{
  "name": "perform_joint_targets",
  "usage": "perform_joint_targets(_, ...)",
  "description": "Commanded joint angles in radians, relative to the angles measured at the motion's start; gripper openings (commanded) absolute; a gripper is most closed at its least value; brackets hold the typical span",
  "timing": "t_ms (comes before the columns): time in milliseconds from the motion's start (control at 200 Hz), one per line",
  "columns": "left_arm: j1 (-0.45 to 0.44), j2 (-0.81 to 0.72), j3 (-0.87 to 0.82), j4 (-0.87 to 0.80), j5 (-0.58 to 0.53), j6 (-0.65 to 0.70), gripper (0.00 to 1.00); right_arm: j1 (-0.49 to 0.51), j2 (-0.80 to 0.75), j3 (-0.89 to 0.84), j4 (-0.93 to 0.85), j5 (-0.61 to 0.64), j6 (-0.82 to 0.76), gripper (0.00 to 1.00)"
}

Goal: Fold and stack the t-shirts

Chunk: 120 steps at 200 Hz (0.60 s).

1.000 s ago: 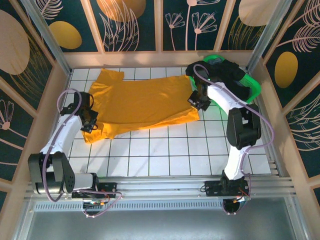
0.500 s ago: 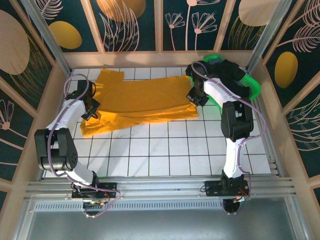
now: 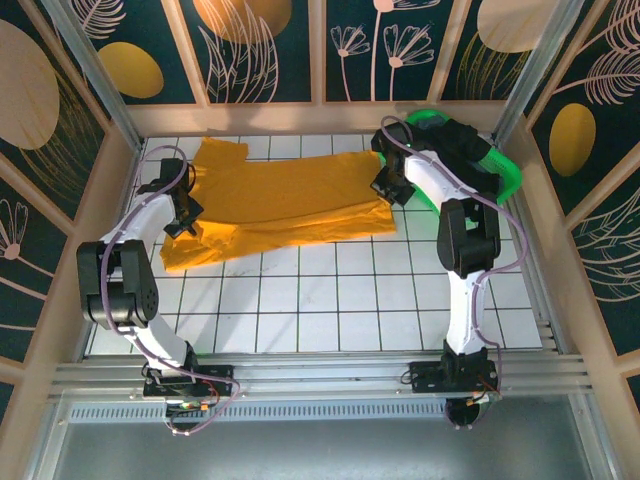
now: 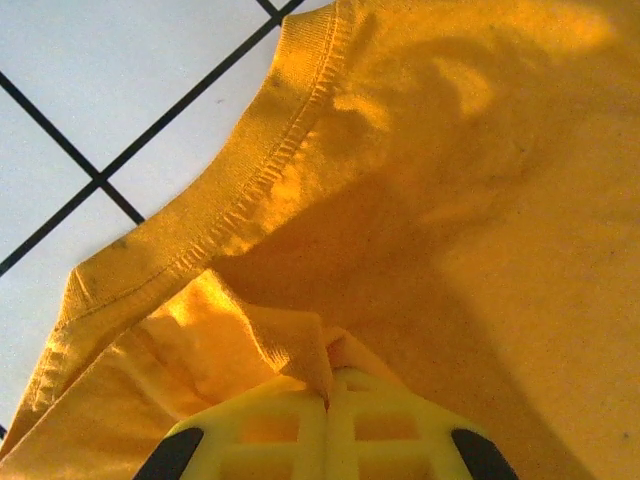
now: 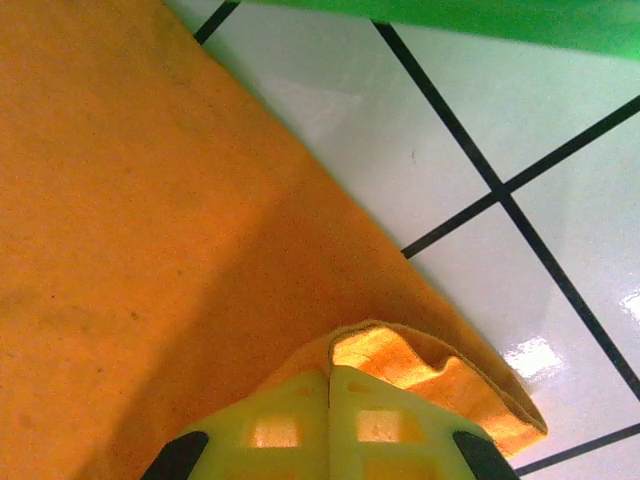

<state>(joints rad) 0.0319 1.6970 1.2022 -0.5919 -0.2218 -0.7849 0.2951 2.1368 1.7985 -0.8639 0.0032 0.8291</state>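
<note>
At the left side of the white tiled worktop [image 3: 330,290], the left gripper [image 3: 186,212] has its yellow fingers pressed together on a bunched pleat of the mustard t-shirt [image 3: 290,195]. The left wrist view shows the pinch sitting just inside a stitched hem, with bare tile beyond that edge. The shirt lies spread across the far half of the worktop, from near the far left corner towards the far right one. Its near left part sags lower than the rest, and a band along its near edge looks doubled over. At the shirt's right end the right gripper [image 3: 388,187] is likewise closed on cloth: the right wrist view shows a small curled lip of the edge nipped between the fingers, and tile to the right of it. Just beyond, in the far right corner, stands the green basket [image 3: 510,176]. Something dark sits in it that may be the black t-shirt, though it cannot be told apart from the arm's dark joints. By my reading the task is at an early stage: one lengthwise fold of the mustard shirt is in hand, no compact packet exists, and the second shirt's folding and the stacking are all left to do.
</note>
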Motion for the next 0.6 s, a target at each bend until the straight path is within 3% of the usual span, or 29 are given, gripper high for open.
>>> perform_joint_targets(0,0.003,0.01,0.038,0.046,-0.011,0.059,0.08,-0.007,0.03,0.045,-0.003,0.02,-0.006,0.0)
perform_joint_targets(35,0.003,0.033,0.049,0.046,-0.01,0.071,0.2,-0.009,0.039,0.056,-0.009,0.022,-0.013,0.0)
perform_joint_targets(150,0.003,0.064,0.111,-0.007,-0.039,0.108,0.59,-0.012,0.042,0.088,-0.019,0.05,-0.042,0.38)
perform_joint_targets(225,0.003,0.046,0.121,-0.03,-0.067,0.12,0.7,-0.012,0.007,0.084,-0.011,0.084,-0.066,0.49)
perform_joint_targets(380,0.009,-0.047,0.072,-0.087,-0.121,0.084,0.68,-0.011,-0.107,-0.007,0.014,0.122,-0.119,0.53)
perform_joint_targets(596,0.05,-0.226,-0.17,-0.094,-0.106,-0.036,0.52,-0.012,-0.383,-0.476,0.261,0.019,-0.179,0.5)
